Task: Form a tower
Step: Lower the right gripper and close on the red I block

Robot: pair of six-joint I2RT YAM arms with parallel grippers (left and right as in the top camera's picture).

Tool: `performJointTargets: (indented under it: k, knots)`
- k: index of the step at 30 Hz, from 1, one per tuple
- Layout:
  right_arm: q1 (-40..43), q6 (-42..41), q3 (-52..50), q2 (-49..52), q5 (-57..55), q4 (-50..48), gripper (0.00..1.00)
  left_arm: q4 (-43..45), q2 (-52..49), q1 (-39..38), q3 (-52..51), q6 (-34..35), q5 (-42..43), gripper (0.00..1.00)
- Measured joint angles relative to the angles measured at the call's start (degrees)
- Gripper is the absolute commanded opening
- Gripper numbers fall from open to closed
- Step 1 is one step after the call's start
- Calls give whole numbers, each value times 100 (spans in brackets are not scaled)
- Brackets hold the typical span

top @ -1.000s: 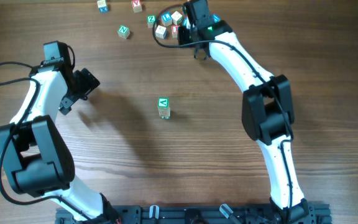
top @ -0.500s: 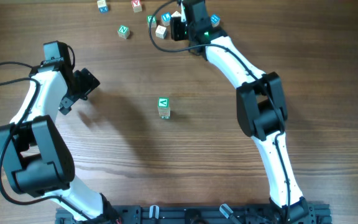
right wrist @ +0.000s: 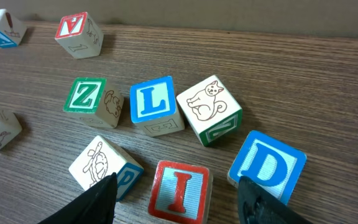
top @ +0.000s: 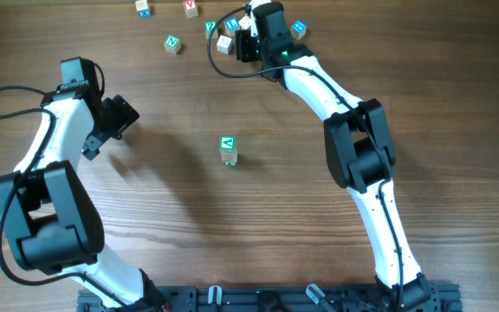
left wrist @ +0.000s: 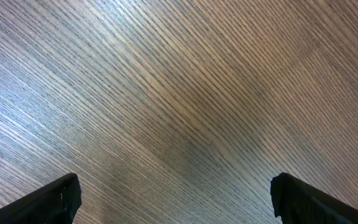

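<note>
Your right claw [right wrist: 178, 198] gapes open around the red-faced wooden I cube [right wrist: 180, 186], blue D cube [right wrist: 267, 167] crowding beside; left claw [left wrist: 176, 194] open too.

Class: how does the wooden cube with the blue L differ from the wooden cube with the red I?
The wooden cube with the blue L has a blue letter face; the wooden cube with the red I has a red one. The L cube sits farther off, beside the cat cube; the I cube lies nearest, seen between the open fingers of the right gripper. Both are pale cubes loose on the table.
</note>
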State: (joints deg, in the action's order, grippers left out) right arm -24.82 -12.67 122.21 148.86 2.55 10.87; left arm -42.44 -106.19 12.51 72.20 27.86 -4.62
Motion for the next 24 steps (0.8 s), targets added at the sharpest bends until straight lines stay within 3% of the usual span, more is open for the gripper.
performJointTargets:
  k: [2,10,17,24]
  knots:
    - [0,0,0,26,0,-28,57,0,0,0,0,0,0,100]
    - [0,37,0,293,2,-155,58,0,0,0,0,0,0,100]
    - [0,59,0,293,2,-236,34,0,0,0,0,0,0,100]
    - [2,59,0,286,2,-216,28,0,0,0,0,0,0,100]
